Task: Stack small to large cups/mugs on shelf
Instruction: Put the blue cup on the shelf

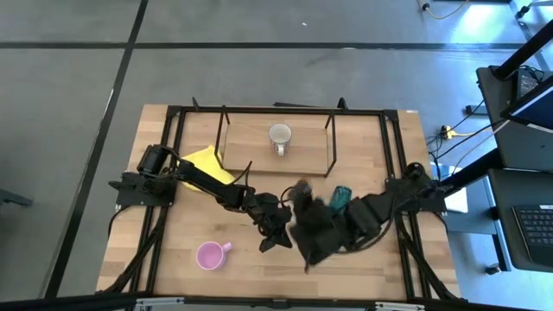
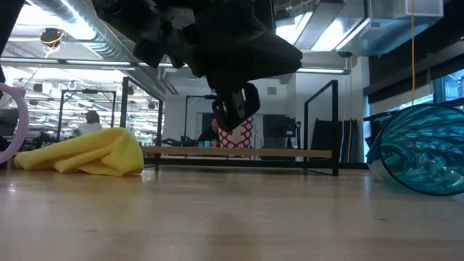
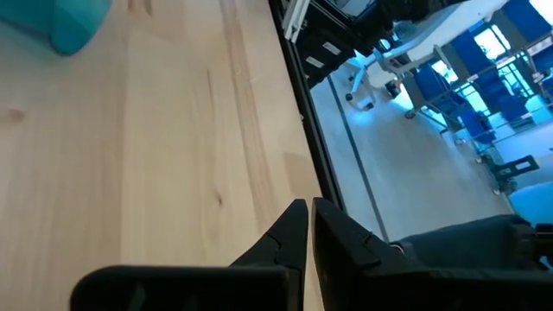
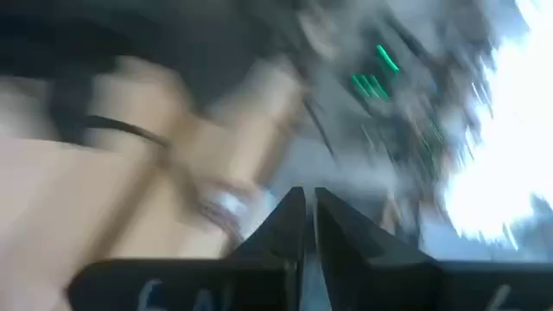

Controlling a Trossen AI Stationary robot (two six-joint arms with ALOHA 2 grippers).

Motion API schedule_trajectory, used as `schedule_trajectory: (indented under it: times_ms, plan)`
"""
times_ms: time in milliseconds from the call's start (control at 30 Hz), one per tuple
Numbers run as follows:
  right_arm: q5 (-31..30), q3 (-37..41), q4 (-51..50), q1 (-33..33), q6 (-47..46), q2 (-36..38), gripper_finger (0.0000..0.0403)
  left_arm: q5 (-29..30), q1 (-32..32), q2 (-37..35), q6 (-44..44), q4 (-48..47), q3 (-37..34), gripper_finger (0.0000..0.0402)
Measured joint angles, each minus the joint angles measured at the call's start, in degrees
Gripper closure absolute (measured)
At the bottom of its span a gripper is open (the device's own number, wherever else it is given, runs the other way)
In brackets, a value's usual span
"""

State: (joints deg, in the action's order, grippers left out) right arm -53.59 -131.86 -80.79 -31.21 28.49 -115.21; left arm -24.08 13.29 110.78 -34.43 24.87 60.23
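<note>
White mug point(image 1: 279, 136) upright on shelf point(image 1: 246, 155); pink mug point(image 1: 210, 255), teal tumbler point(image 1: 340, 198) on tabletop.

Overhead and table-level views share the shelf point(image 1: 275, 147) — wrists close.

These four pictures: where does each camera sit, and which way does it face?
High view: overhead, looking straight down; both arms, white mug on the shelf.
Low view: tabletop height, looking level; an arm hangs from above.
Left wrist view: on the left arm, past its shut claw at bare wood.
Right wrist view: on the right arm, blurred; shut claw.
Shared: high and low views show the yellow cloth.
</note>
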Motion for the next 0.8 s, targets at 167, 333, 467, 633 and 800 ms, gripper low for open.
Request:
schedule_trajectory:
  times_ms: [167, 333, 467, 633, 800]
  plan:
    - [-7.27, -1.39, -8.93, 2.43, -36.28, 3.46, 0.0372, 0.42, 1.06, 0.00, -0.97, -0.25, 0.00, 0.0388]
    - [-3.05, 0.96, -9.40, 7.11, -59.56, 11.07, 0.0373, 0.59, 1.56, 0.00, -1.23, -1.53, -0.01, 0.0388]
    - [4.07, 1.03, -9.20, 13.12, -72.14, 16.69, 0.0388, 0.83, 1.54, 0.00, -1.52, -2.37, -0.04, 0.0388]
    - [38.69, 1.01, -3.85, 20.49, -60.03, 21.16, 0.0398, 0.87, 1.52, 0.00, -1.41, -2.22, -0.03, 0.0388]
    - [53.22, 1.02, 16.67, 22.91, -49.10, 24.22, 0.0393, 0.53, 0.88, 0.00, -1.21, -2.11, -0.03, 0.0388]
